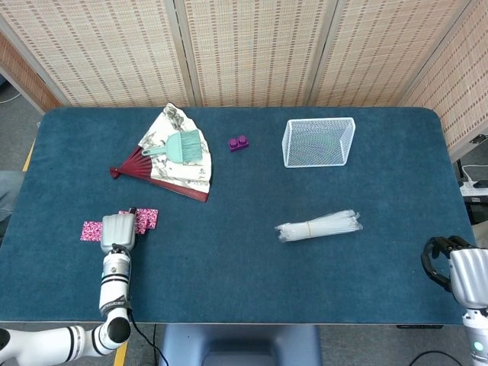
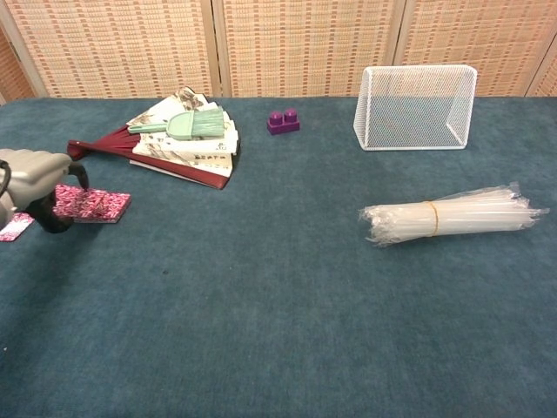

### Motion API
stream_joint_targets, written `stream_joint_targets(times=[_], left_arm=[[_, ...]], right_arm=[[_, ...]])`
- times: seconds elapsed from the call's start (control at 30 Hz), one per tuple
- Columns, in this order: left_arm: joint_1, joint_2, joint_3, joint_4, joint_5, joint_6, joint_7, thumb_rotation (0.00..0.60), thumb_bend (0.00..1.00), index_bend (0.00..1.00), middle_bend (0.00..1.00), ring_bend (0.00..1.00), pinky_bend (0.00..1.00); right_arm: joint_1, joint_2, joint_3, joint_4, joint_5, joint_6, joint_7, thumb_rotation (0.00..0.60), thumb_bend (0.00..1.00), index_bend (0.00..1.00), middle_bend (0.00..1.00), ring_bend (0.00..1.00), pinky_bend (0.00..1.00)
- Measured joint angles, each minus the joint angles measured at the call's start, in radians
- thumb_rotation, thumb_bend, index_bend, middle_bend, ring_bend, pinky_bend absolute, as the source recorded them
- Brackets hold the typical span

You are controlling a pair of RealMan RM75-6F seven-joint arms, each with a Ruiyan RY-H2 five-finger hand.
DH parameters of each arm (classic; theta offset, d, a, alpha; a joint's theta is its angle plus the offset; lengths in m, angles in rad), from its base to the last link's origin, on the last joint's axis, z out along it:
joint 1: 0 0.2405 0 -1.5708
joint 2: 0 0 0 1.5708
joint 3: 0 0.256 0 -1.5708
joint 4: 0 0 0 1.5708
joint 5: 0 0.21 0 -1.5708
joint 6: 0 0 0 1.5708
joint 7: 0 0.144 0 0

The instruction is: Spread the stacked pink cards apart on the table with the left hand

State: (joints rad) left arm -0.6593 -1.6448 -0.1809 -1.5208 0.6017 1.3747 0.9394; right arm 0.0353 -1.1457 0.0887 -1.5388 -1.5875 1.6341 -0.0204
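Note:
Two lots of pink patterned cards lie near the table's front left. A small stack (image 1: 146, 220) (image 2: 96, 205) sits just right of my left hand (image 1: 117, 231) (image 2: 31, 178). A single card (image 1: 90, 231) (image 2: 14, 230) pokes out at the hand's left side. The left hand is palm down between them, fingers curled to the cloth and its dark fingertips (image 2: 54, 219) touching the stack's left end; nothing is gripped. My right hand (image 1: 456, 268) rests at the front right corner, fingers curled in and holding nothing, seen only in the head view.
A folded paper fan (image 1: 171, 164) with a teal brush (image 1: 181, 146) on it lies behind the cards. A purple brick (image 1: 239, 142), a white wire basket (image 1: 319, 141) and a bundle of clear tubes (image 1: 319, 226) lie further right.

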Motion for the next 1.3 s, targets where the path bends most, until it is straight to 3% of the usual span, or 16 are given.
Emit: stream_joint_targets(times=[0.37, 0.7, 0.77, 0.9, 1.03, 1.3], left_arm=[[0.199, 0.101, 0.135, -0.091, 0.149, 0.138, -0.162, 0.6, 0.41, 0.65, 1.0, 1.0, 1.0], [0.28, 0.068, 0.159, -0.045, 0.176, 0.146, -0.194, 0.6, 0.41, 0.64, 1.0, 1.0, 1.0], [0.288, 0.062, 0.155, -0.033, 0.175, 0.139, -0.194, 0.6, 0.4, 0.59, 1.0, 1.0, 1.0], [0.301, 0.056, 0.143, -0.025, 0.181, 0.127, -0.198, 0.6, 0.38, 0.35, 1.0, 1.0, 1.0], [0.311, 0.053, 0.132, -0.026, 0.187, 0.125, -0.194, 0.6, 0.37, 0.2, 1.0, 1.0, 1.0], [0.324, 0.061, 0.12, -0.043, 0.178, 0.105, -0.169, 0.6, 0.36, 0.11, 1.0, 1.0, 1.0]], right_arm=[[0.003, -0.009, -0.003, 0.001, -0.002, -0.007, -0.015, 0.6, 0.5, 0.74, 0.65, 0.55, 0.84], [0.006, -0.01, 0.0, -0.002, 0.006, -0.013, -0.02, 0.6, 0.5, 0.74, 0.65, 0.55, 0.84], [0.006, -0.009, 0.001, -0.003, 0.007, -0.013, -0.019, 0.6, 0.5, 0.74, 0.65, 0.55, 0.84], [0.006, -0.009, 0.002, -0.003, 0.009, -0.012, -0.017, 0.6, 0.5, 0.74, 0.65, 0.55, 0.84], [0.006, -0.01, 0.002, -0.001, 0.008, -0.011, -0.018, 0.6, 0.5, 0.74, 0.65, 0.55, 0.84], [0.005, -0.011, 0.002, 0.0, 0.006, -0.007, -0.014, 0.6, 0.5, 0.74, 0.65, 0.55, 0.84]])
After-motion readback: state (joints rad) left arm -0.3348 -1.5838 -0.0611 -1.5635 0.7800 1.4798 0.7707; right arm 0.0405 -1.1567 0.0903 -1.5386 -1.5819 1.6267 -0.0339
